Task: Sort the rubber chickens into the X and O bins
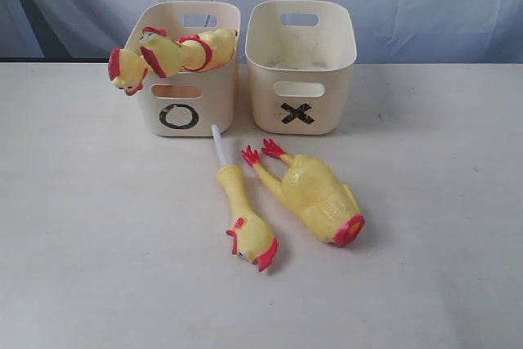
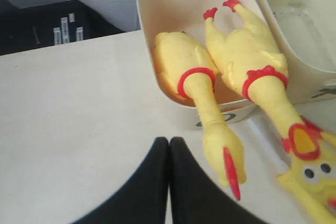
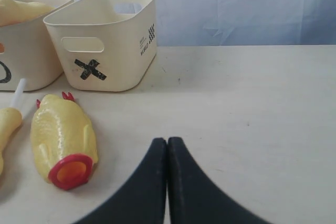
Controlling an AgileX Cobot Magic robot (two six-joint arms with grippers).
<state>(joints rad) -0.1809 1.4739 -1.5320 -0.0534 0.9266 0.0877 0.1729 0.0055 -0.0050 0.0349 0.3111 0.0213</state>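
Left gripper (image 2: 169, 141), right gripper (image 3: 167, 141) closed, empty.

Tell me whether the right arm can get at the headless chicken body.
Probably yes: the headless body lies in the open near the right gripper, nothing between; shut jaws must open.

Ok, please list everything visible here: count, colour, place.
table: one, off-white, under everything
backdrop: one, pale blue, behind
O bin: one, cream, on the table, left
X bin: one, cream, beside it, right
whole rubber chickens: two, yellow with red collars, in the O bin, heads over its rim
headless body: one, yellow with red feet, on the table before the X bin
head-and-neck piece: one, yellow on white stick, beside the body
left gripper: one, black, shut
right gripper: one, black, shut
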